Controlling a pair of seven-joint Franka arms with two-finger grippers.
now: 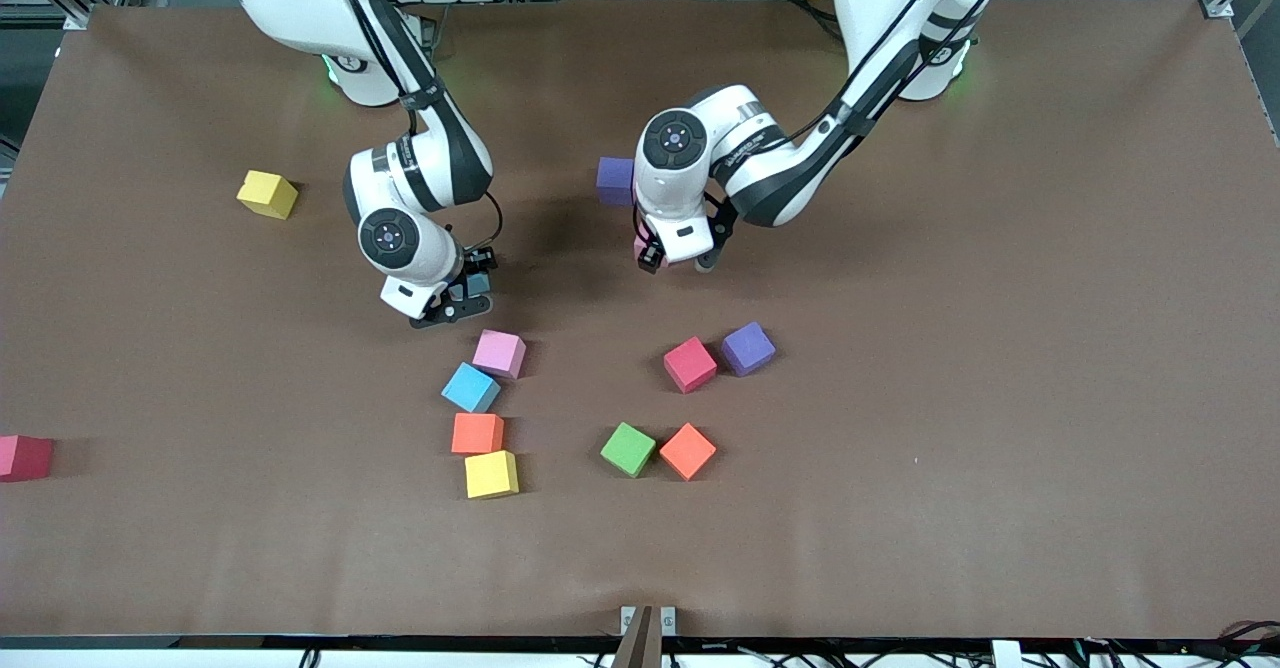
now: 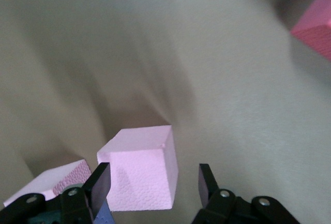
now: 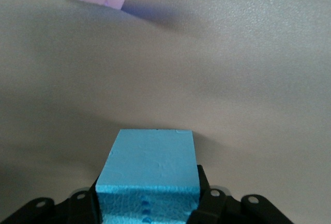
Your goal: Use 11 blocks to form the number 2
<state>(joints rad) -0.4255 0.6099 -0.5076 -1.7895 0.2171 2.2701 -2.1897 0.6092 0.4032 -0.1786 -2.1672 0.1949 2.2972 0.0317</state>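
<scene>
The digit was not yet formed; the blocks lay scattered over the bench point(image 1: 1000, 348).

Nearest the front camera lay a yellow block point(image 1: 491, 474), with an orange block point(image 1: 477, 433), a blue block point(image 1: 470, 387) and a pink block point(image 1: 499, 353) running away from it in a loose, crooked column. Toward the left arm's end lay a green cube point(image 1: 628, 449) touching a second orange block point(image 1: 687, 451), and farther off a red block point(image 1: 690, 364) just beside a purple block point(image 1: 748, 348).

The right gripper point(image 1: 462, 298) stood just above that column, closing around a light blue block point(image 3: 147, 175) seated squarely between its fingers. The column's pink block was the nearest piece to it, on the front-camera side, so the right arm was the closer one to that group.

The left gripper point(image 2: 155, 182) stood low over the bench's middle, above a pink block point(image 2: 140, 172). Neither finger point(image 2: 99, 182) touched the block yet. There was no grasp yet.

Another purple block point(image 1: 614, 180) lay farther off, beside the left arm. All were matte foam cubes with sharp edges.
</scene>
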